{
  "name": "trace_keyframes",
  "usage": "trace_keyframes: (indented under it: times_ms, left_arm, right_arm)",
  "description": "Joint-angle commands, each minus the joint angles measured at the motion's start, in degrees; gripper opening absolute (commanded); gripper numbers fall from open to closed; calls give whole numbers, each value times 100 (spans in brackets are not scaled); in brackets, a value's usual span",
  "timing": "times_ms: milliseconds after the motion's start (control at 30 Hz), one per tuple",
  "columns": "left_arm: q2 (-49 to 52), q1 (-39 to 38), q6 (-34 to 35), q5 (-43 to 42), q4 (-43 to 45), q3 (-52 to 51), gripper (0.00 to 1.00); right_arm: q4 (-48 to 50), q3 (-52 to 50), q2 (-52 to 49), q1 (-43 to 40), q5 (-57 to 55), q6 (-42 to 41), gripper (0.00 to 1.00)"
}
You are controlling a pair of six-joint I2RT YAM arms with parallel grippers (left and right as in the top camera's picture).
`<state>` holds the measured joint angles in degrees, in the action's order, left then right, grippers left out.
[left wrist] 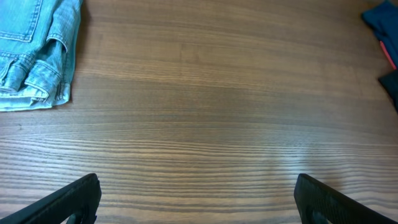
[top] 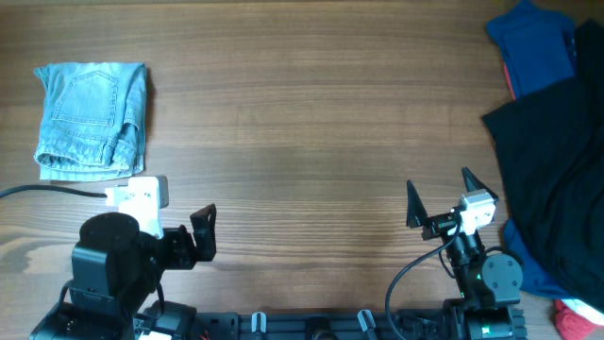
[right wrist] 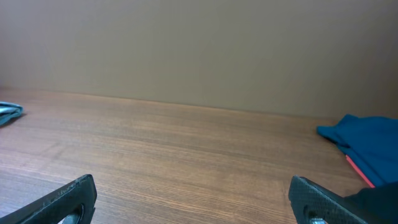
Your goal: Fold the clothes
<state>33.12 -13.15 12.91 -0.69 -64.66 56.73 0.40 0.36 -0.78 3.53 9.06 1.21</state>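
The light blue denim shorts (top: 92,120) lie folded into a compact square at the far left of the table, a back pocket facing up. They also show at the top left of the left wrist view (left wrist: 34,53), and a sliver shows at the left edge of the right wrist view (right wrist: 9,112). My left gripper (top: 184,236) is open and empty near the front edge, well below and right of the shorts; its fingers show in the left wrist view (left wrist: 196,199). My right gripper (top: 441,200) is open and empty at the front right; its fingers show in the right wrist view (right wrist: 193,199).
A large black garment (top: 557,179) lies at the right edge over a dark royal-blue garment (top: 533,42), with a red-pink bit (top: 571,321) at the bottom right corner. The blue garment shows in the right wrist view (right wrist: 360,140). A black cable (top: 47,191) runs in from the left.
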Motion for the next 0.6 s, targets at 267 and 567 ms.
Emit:
trace_keyframes:
  times_ms: [267,567]
  left_arm:
    - [-1709,796,-70,122,634,-1394,100]
    - [-3198,931,-68,118,3086,-3934,100]
  right_arm:
    - [35,-7,57,-24,131,-7,100]
    - [35,-7,57,-24,131,-7,100]
